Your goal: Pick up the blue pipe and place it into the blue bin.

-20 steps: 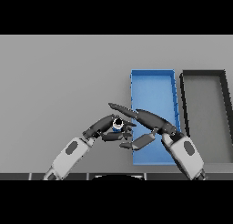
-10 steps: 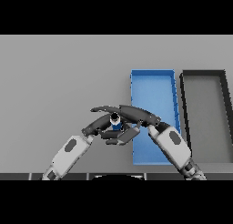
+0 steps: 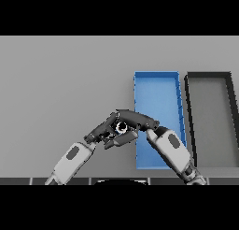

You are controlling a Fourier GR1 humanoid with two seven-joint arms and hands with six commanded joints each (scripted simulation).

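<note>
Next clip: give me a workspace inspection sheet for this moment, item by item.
Surface: grey table, bare apart from the bins.
Job's things: blue pipe, mostly hidden between both hands, left of the blue bin; nothing visible inside the bin.
Clutter: dark bin beside the blue bin, on its right.
Hands: left hand and right hand meet over the pipe; grip unclear.
Cables: nothing seen.
Surroundings: dark tiled floor past the table's near edge.
</note>
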